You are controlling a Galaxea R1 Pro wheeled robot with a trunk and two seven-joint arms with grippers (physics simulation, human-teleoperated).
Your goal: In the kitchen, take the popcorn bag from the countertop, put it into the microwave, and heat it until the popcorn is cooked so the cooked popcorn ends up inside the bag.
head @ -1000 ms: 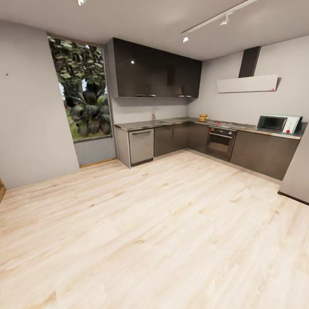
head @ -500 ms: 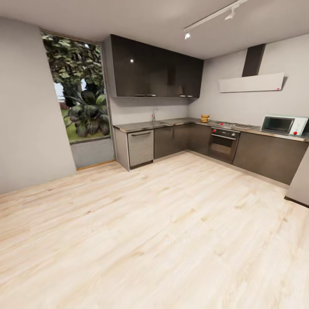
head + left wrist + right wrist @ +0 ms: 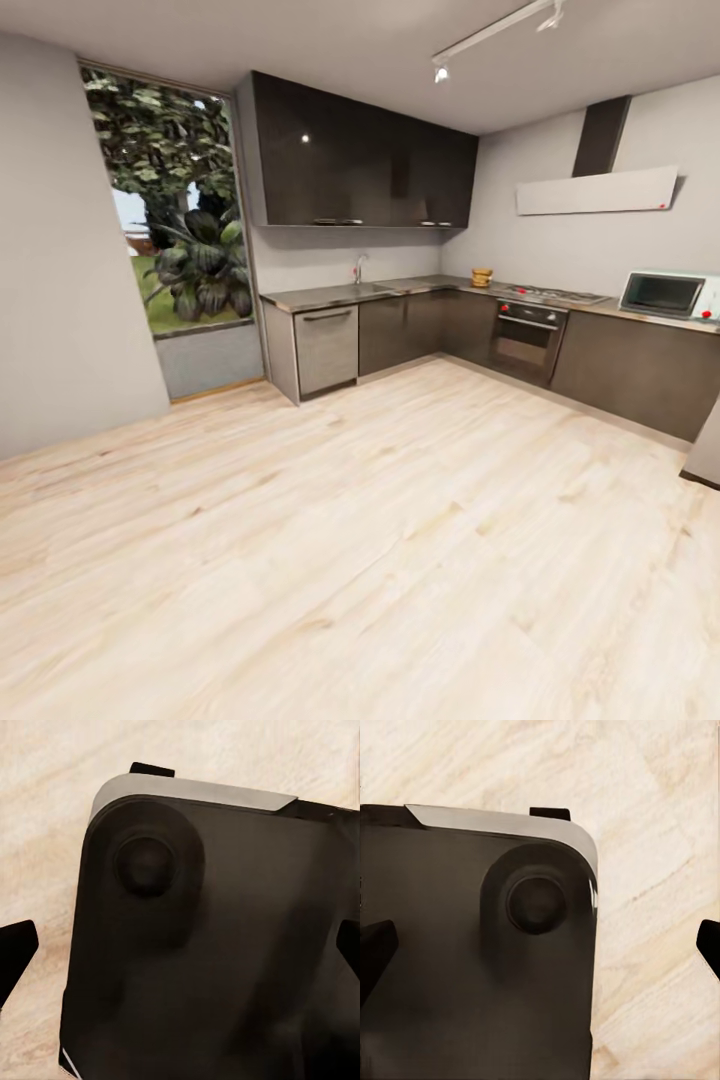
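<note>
Below, both grippers hang spread and empty: the left gripper (image 3: 180,952) and right gripper (image 3: 540,949) each show dark fingertips wide apart over the robot's black base (image 3: 210,945) and pale wood floor (image 3: 380,540). Far off, the bag (image 3: 482,277) sits on the countertop (image 3: 400,288) beside the hob (image 3: 556,295); the microwave (image 3: 668,296) stands well apart.

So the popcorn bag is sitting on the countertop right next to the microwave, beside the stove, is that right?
Not quite. The head view shows the popcorn bag on the countertop beside the stove, but the microwave stands apart, on the stove's far side.
</note>
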